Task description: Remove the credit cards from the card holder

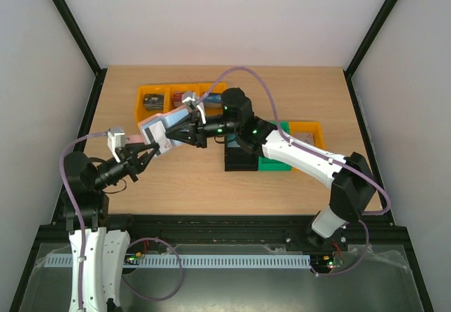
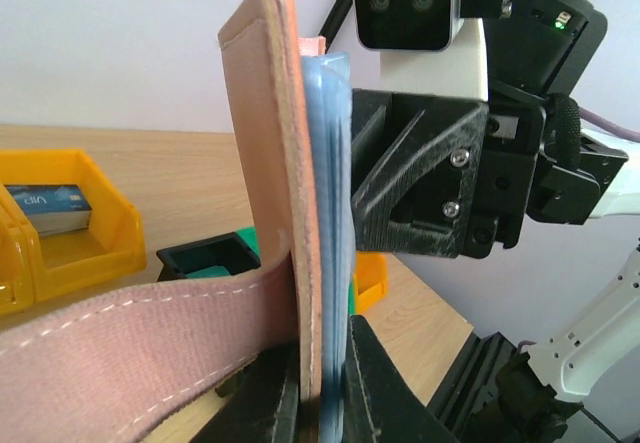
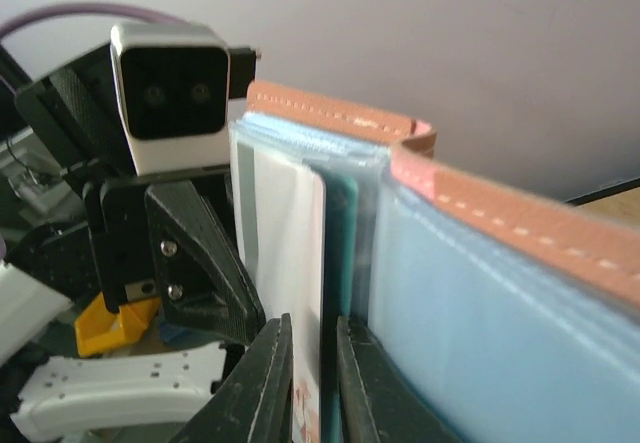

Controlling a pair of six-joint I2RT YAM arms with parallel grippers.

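Mid-extraction: clamping card holder in left gripper above bench near left edge, right gripper slightly open around white credit card — next, probably pull straight out.

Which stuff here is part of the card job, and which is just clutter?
Job: card holder, white card, teal card, left gripper clamping the holder, right gripper slightly open around the white card.
Lying about: yellow bins, green bin, black bin.
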